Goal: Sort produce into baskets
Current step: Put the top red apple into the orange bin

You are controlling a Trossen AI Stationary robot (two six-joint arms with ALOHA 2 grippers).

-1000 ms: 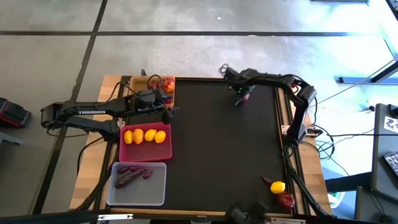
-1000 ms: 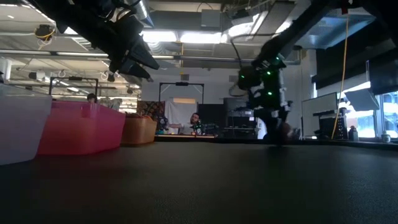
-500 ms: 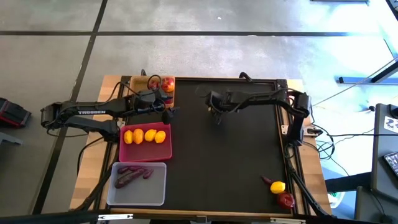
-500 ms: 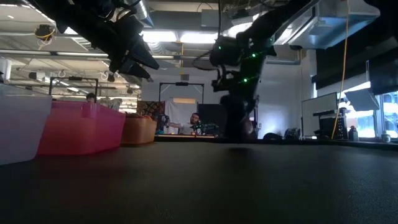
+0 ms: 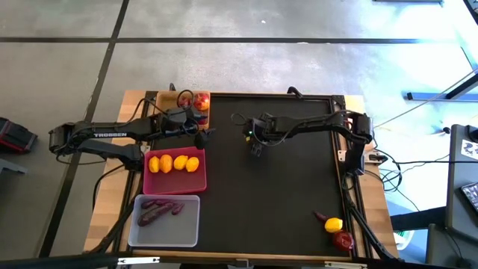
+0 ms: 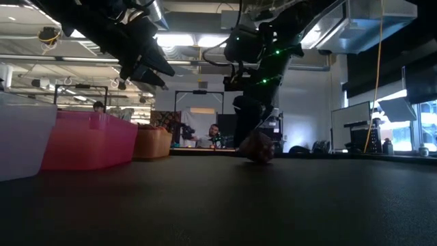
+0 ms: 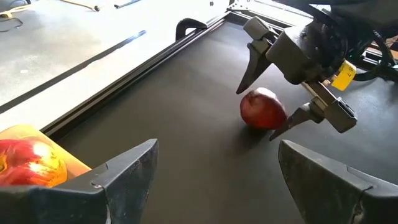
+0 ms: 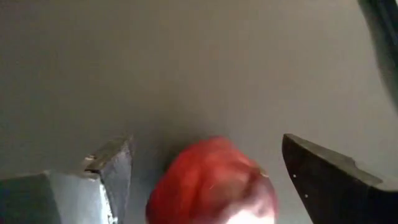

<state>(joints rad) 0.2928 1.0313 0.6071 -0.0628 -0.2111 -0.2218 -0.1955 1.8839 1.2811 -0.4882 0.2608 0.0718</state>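
Right gripper [image 7: 271,102] spread wide, apple [image 7: 262,109] flanked on mat, ungripped. Left gripper [image 5: 202,134] parted, empty, beside tan tray [image 5: 166,100].

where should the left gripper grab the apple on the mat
Around its widest middle, from above. The apple is round and sits on the mat between the open right gripper fingers. The open left gripper should wait until the right one withdraws, then straddle it on two opposite sides.

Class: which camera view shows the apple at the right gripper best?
The left wrist view: the whole apple lies on the mat between the open right gripper. The right wrist view crops it, the low view shows it dim, and the high view hides it.
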